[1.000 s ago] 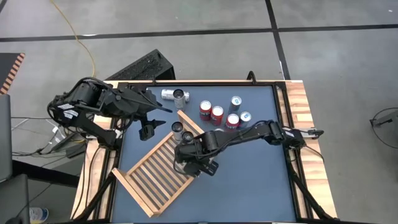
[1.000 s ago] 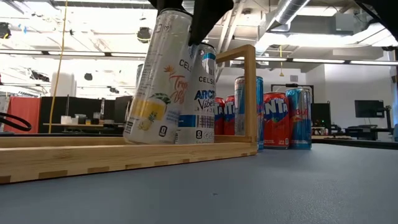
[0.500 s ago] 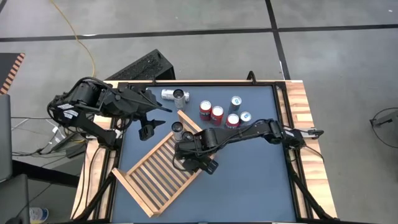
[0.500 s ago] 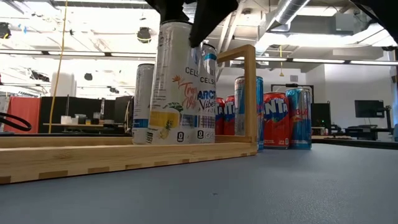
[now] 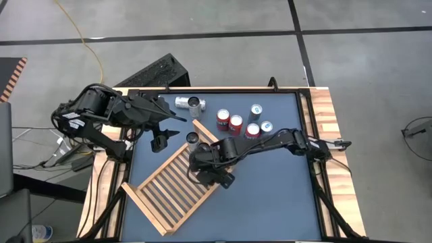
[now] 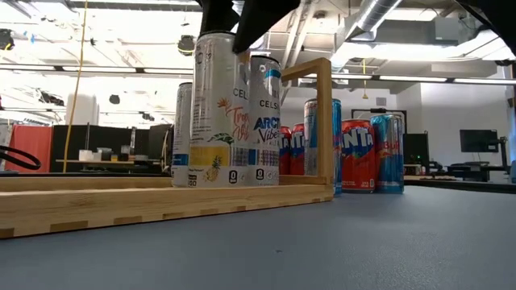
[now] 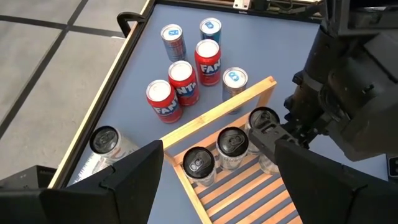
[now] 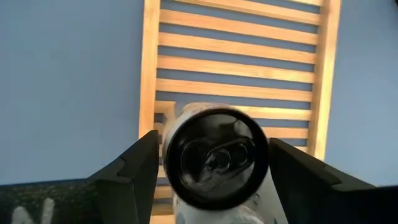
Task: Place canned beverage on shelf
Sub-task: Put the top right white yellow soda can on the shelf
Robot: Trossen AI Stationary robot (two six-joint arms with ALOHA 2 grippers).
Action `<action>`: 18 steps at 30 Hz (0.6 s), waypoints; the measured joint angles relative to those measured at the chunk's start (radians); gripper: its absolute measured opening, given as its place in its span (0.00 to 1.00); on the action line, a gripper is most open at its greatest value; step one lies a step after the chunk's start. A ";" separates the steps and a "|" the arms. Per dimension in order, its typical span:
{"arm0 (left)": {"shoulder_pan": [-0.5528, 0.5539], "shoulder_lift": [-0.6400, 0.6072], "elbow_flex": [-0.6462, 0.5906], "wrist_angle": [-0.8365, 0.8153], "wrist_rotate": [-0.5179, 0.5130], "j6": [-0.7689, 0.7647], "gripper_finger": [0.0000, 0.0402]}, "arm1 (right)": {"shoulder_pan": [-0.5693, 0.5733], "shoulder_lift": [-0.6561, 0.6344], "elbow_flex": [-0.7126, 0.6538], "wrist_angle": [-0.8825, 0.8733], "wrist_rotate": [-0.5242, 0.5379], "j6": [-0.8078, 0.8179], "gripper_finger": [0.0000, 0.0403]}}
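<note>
Right gripper (image 8: 214,163) is parted around the white can (image 6: 214,113), set upright on the shelf (image 5: 177,182) beside two others. Rigid, smooth, tippy: mid-body holds are advised.

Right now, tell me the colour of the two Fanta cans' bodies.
Red, with silver tops; the Fanta cans show best in the left wrist view.

3 cans (image 7: 230,146) crowd the shelf's (image 5: 165,192) far corner — remaining slats bare.
</note>
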 joint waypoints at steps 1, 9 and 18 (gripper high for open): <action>0.000 0.000 0.000 0.000 0.000 0.000 0.74 | -0.001 -0.002 0.000 0.003 0.000 0.003 0.64; 0.000 0.000 0.000 -0.001 0.001 -0.001 0.74 | -0.004 -0.037 0.002 0.002 0.001 0.018 0.64; -0.006 -0.001 0.000 -0.016 0.034 -0.065 0.74 | -0.027 -0.242 0.000 -0.024 0.096 0.110 0.64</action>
